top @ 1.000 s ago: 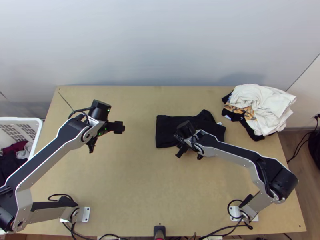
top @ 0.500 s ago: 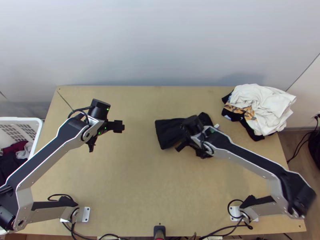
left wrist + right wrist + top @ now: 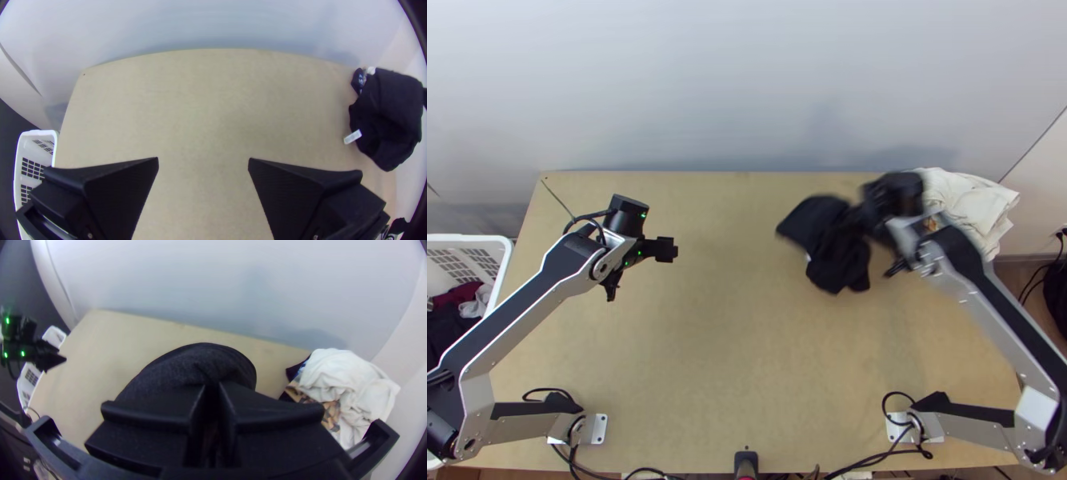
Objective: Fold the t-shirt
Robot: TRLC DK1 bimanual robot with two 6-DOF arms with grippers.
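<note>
T-shirt (image 3: 384, 120), black, one: bunched and draped, hung from the right gripper (image 3: 863, 228) over the right-hand part of the light wooden table (image 3: 691, 384), toward the far side. Which part of the cloth was held could not be told. A small white label (image 3: 352, 137) stuck out from its edge.

Right gripper: its two flat black fingers (image 3: 164, 404) were together, clamped on the T-shirt, with the dark cloth spreading out beyond their tips.

Left gripper (image 3: 640, 274): black, above the left part of the table, well apart from the T-shirt; its two fingers stood wide apart, with bare tabletop seen between them in the left wrist view.

Clothes pile, at the table's far right corner: a white garment (image 3: 356, 386), crumpled, on top; beneath it, dark cloth and a tan-patterned piece (image 3: 331, 415). The right gripper was near this pile, on its left side.

Laundry basket (image 3: 505, 264), white plastic with slotted walls, just beside the table's left edge: contained maroon cloth (image 3: 457, 294), black cloth (image 3: 447, 330) and a pale grey piece (image 3: 480, 301).
</note>
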